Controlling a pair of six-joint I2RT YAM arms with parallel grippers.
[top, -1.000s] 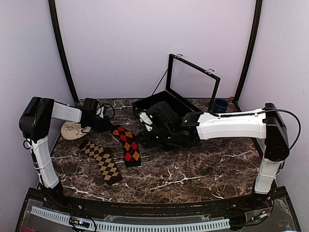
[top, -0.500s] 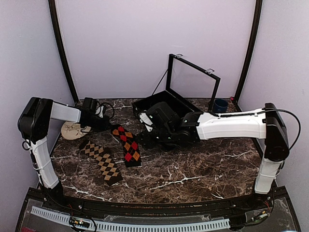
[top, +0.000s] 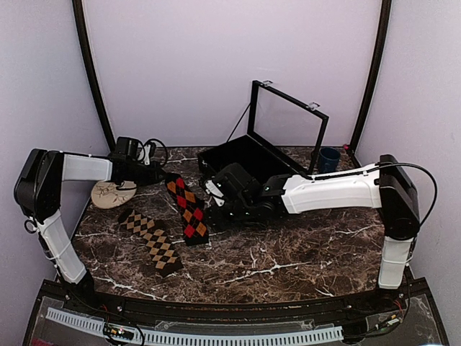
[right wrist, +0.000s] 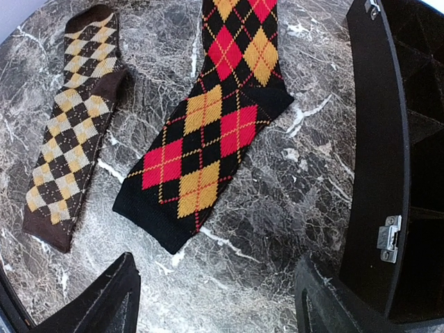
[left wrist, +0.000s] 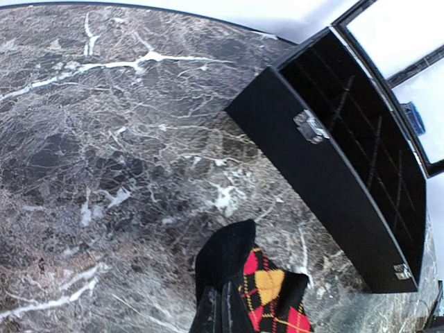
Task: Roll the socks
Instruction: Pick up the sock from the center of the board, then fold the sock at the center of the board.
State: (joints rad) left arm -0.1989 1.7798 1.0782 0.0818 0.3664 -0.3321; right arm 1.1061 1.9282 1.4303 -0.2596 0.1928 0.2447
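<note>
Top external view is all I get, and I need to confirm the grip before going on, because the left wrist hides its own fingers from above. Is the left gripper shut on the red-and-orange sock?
Observer: Yes. The left wrist view shows the left gripper shut, pinching one black end of the red-and-orange sock.
Operator: And the right gripper? From above it is just a dark lump.
Observer: The right wrist view shows the right gripper with its jaws wide open and nothing between them. The sock's other black end lies flat just ahead of it.
</note>
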